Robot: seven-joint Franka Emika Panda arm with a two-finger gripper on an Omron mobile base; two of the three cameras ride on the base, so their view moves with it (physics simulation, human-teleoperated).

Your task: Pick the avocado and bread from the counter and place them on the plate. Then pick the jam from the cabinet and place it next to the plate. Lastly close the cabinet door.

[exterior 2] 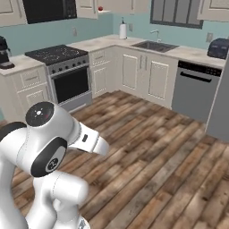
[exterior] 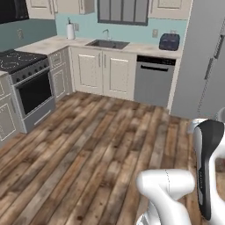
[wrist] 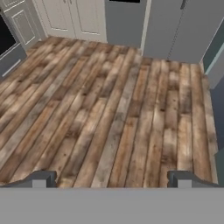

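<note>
In the hand view my gripper [wrist: 112, 180] is open, its two dark fingertips [wrist: 41, 179] far apart with nothing between them, and it looks down at bare wood floor. The jam [exterior 2: 100, 8], a tiny red jar, sits high in the wall cabinet [exterior 2: 112, 5] left of the window. The cabinet door [exterior 2: 86, 8] stands open beside it. The pale marble counter [exterior 2: 107, 42] runs along the far wall, well away from the arm. The avocado, the bread and the plate are out of view.
A stove [exterior 2: 56, 53] with a black microwave [exterior 2: 49, 10] above it stands at the left. The sink [exterior 2: 154, 44], a paper towel roll [exterior 2: 122, 30], a toaster [exterior 2: 219, 47], the dishwasher [exterior 2: 197, 89] and a grey fridge [exterior: 206, 57] line the far side. Wood floor [exterior: 88, 145] lies between.
</note>
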